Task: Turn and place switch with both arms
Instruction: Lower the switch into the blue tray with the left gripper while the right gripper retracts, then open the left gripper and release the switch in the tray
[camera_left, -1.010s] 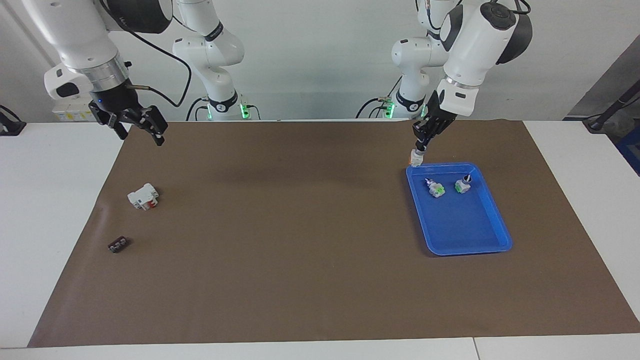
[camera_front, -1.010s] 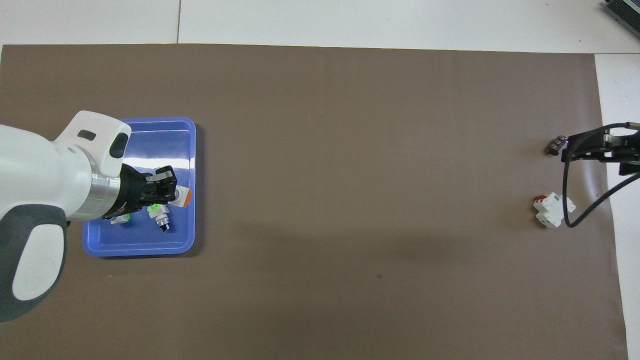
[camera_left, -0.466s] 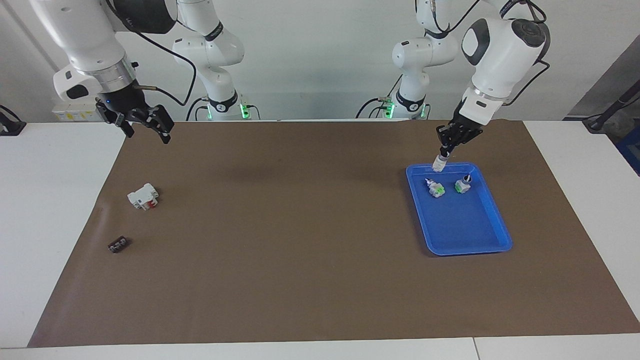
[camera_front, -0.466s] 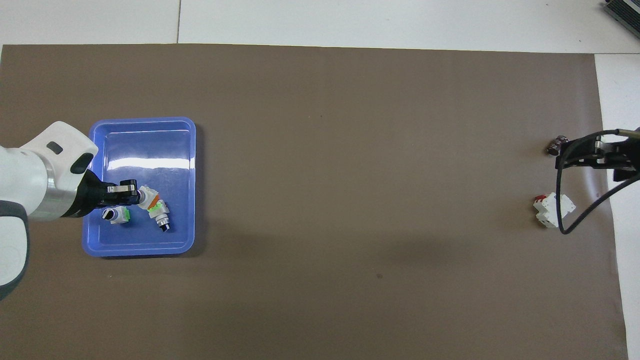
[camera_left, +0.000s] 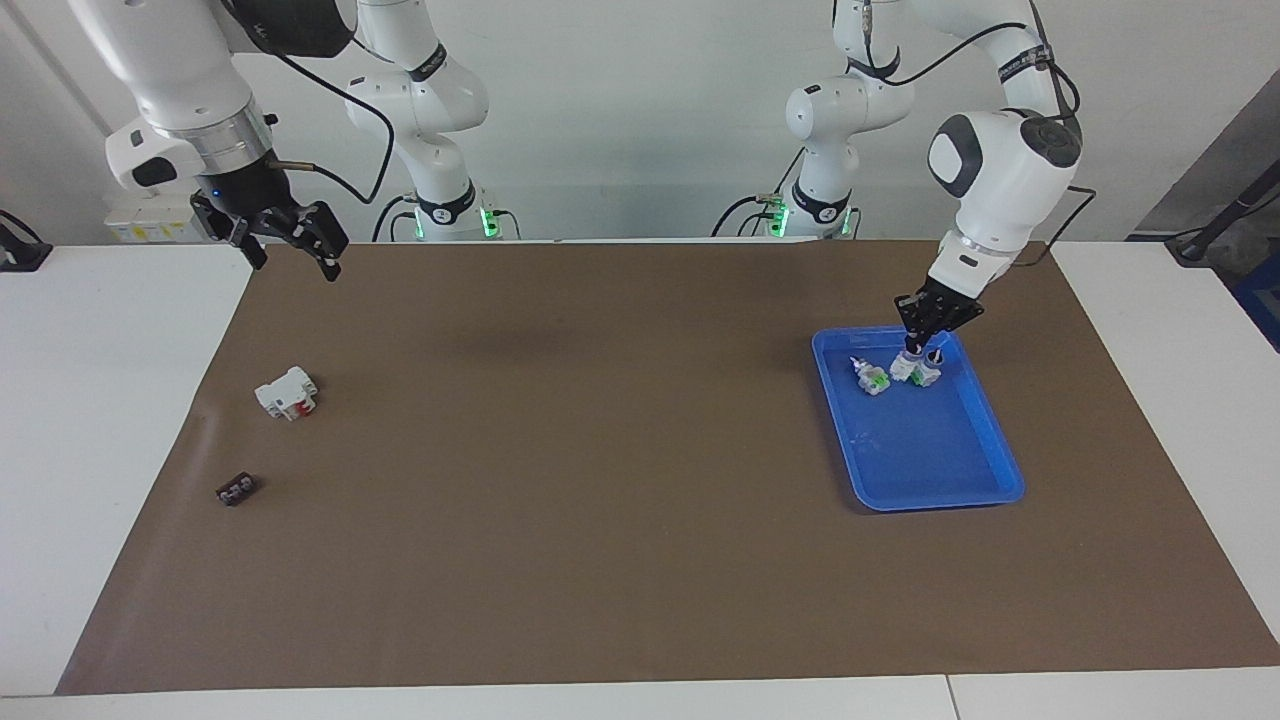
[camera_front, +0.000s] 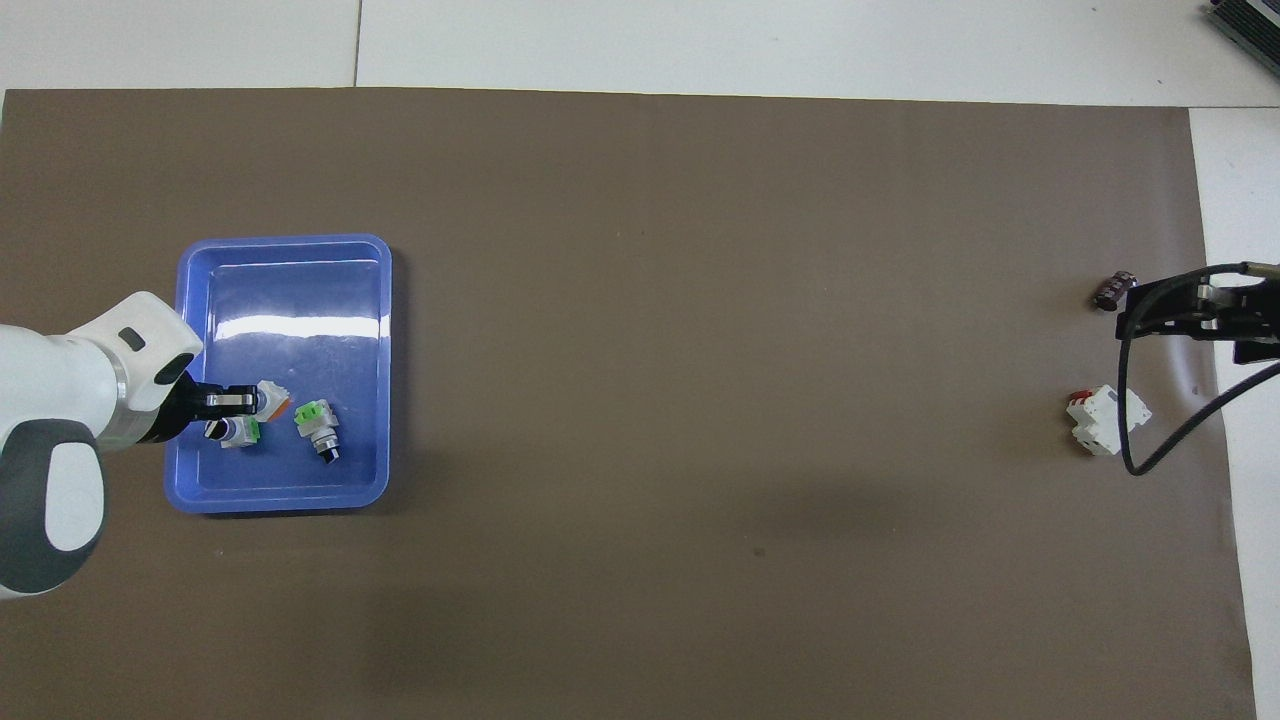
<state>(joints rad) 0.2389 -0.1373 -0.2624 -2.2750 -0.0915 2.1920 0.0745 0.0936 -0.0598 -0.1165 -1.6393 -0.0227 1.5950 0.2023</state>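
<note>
left gripper (camera_left: 914, 345): mine, low inside the blue tray (camera_left: 985, 480), at the end of the tray nearest my bases, coming in from the left arm's end of the table

left jaws: pinched on the switch (camera_front: 270, 401), so closed around it

switch: white body with an orange bit, held at my left fingertips, down among the other parts in the tray. From the overhead camera the orange end points toward the middle of the tray. Can't tell if it's resting on the tray floor or just above it

tray neighbours: two white switches with green parts. One (camera_front: 236, 431) is right under/next to my left fingertips, the other (camera_front: 318, 430) lies just beside it, a little more toward the right arm's end

tray: sits on the brown mat (camera_left: 600, 480), toward the left arm's end of the table

right gripper (camera_left: 290, 232): up in the air over the mat's edge at the right arm's end, waiting there

right jaws: spread apart, nothing in them

white block with red parts (camera_left: 287, 392): on the mat at the right arm's end, nearer my bases than the spot the right gripper hangs over

small dark part (camera_left: 237, 489): on the mat too, farther out than the white block, well apart from it
</note>
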